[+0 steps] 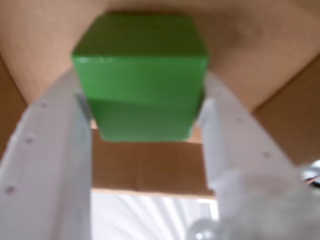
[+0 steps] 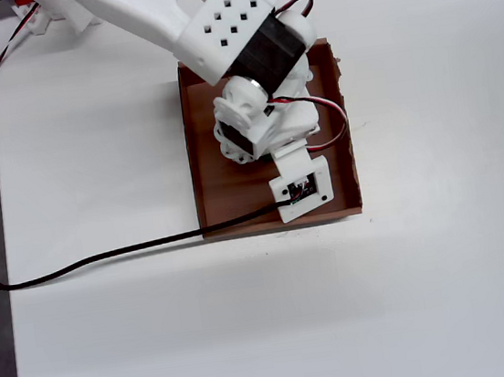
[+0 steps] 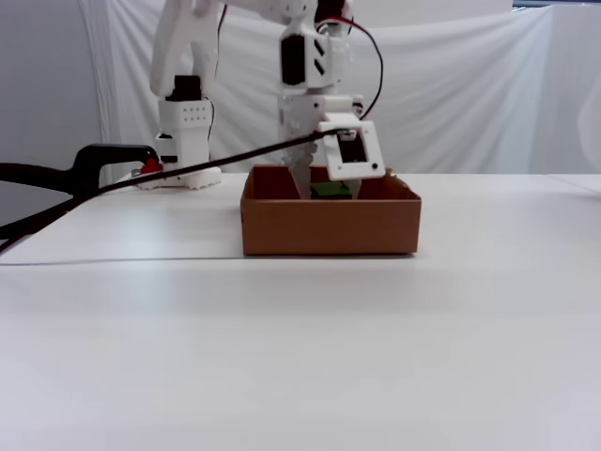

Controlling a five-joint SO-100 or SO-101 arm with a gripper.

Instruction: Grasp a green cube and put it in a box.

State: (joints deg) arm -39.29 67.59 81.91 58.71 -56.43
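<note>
Green and matte, the green cube [image 1: 141,75] sits clamped between the white fingers [image 1: 52,165] of our hand [image 1: 145,112] in the wrist view, brown cardboard beneath it. From overhead, our arm [image 2: 244,51] covers the cube inside the box [image 2: 210,184] on the white surface [image 2: 251,327]. In the fixed view, the cube [image 3: 330,190] shows just over the box rim [image 3: 329,199].
</note>
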